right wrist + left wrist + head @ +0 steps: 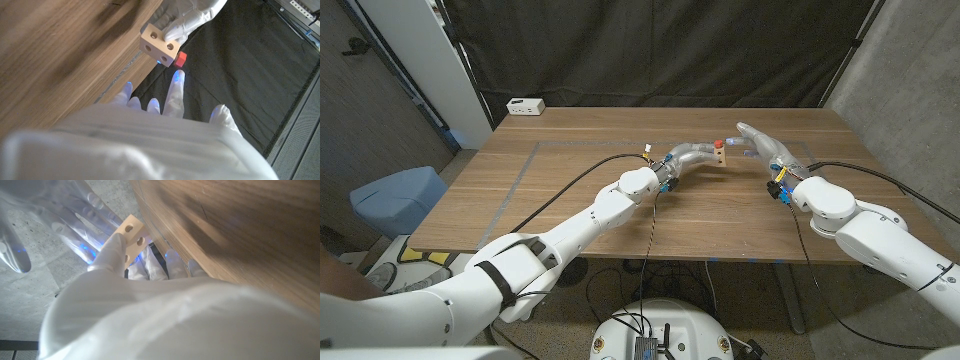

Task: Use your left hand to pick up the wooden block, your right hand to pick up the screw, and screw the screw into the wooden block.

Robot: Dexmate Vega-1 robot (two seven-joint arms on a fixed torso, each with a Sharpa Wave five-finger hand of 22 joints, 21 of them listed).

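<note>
My left hand (688, 157) holds the pale wooden block (719, 154) just above the table's middle. In the right wrist view its fingers (190, 17) pinch the block (159, 44), which has round holes in its faces. The red screw (180, 58) sticks out of one side of the block; in the head view its red head (718, 144) shows at the block's top. My right hand (766, 149) hovers just right of the block, fingers spread and holding nothing. One of its fingertips (178, 76) points at the screw, a little apart. The left wrist view shows the block (131, 236) against my fingers.
A white power strip (525, 105) lies at the table's far left corner. Grey tape lines (518, 172) mark a rectangle on the wooden table (580, 215). A blue seat (396, 196) stands off the table's left edge. Black curtain hangs behind.
</note>
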